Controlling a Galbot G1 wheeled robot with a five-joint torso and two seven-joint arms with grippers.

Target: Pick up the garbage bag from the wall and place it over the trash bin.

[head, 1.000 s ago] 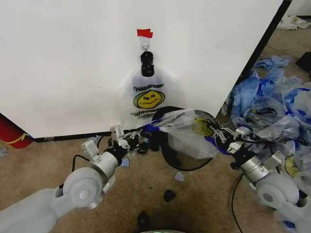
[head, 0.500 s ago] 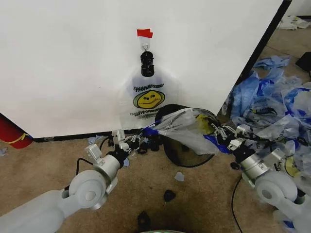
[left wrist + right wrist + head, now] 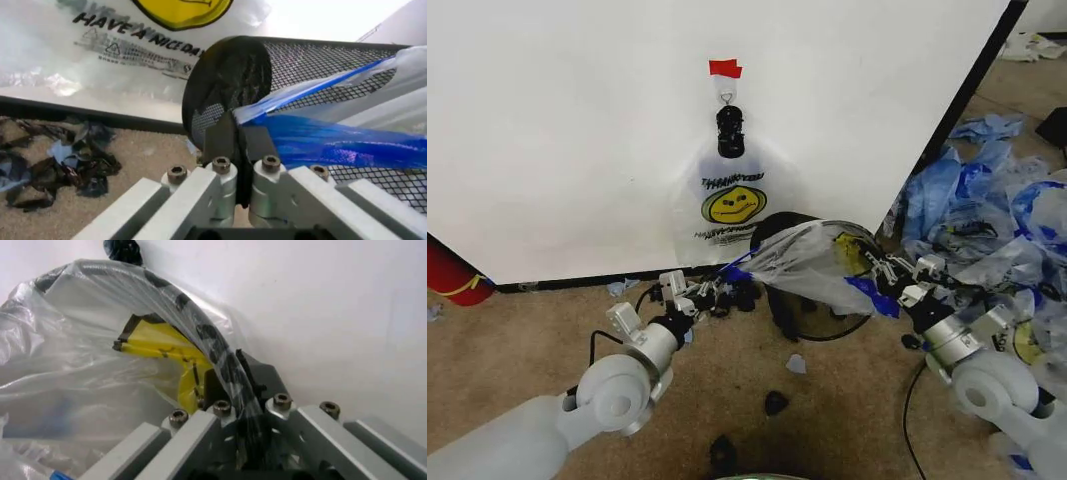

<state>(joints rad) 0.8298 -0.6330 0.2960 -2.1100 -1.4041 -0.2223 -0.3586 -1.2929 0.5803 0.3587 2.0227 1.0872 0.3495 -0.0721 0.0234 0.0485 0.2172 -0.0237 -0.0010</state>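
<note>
The garbage bag (image 3: pixel 807 262), translucent with blue handles and a yellow print, is stretched between both grippers over the mouth of the black mesh trash bin (image 3: pixel 812 312). My left gripper (image 3: pixel 717 285) is shut on a blue handle (image 3: pixel 320 142) at the bin's left side (image 3: pixel 227 85). On the bin's right side, my right gripper (image 3: pixel 882 272) is shut on the bag film (image 3: pixel 87 365), with the bin rim (image 3: pixel 193 320) showing through the plastic. A second smiley bag (image 3: pixel 732 205) hangs from a black clip (image 3: pixel 730 130) on the white wall (image 3: pixel 577 120).
A pile of bluish plastic bags (image 3: pixel 987 210) lies on the right. A red cylinder (image 3: pixel 452 275) stands at the far left by the wall. Small black scraps (image 3: pixel 775 402) and blue shreds dot the carpet in front of the bin.
My left gripper has moved a little down with the stretched bag, and my right gripper has shifted slightly at the same height. The bin's mouth is still tipped toward the camera under the bag.
</note>
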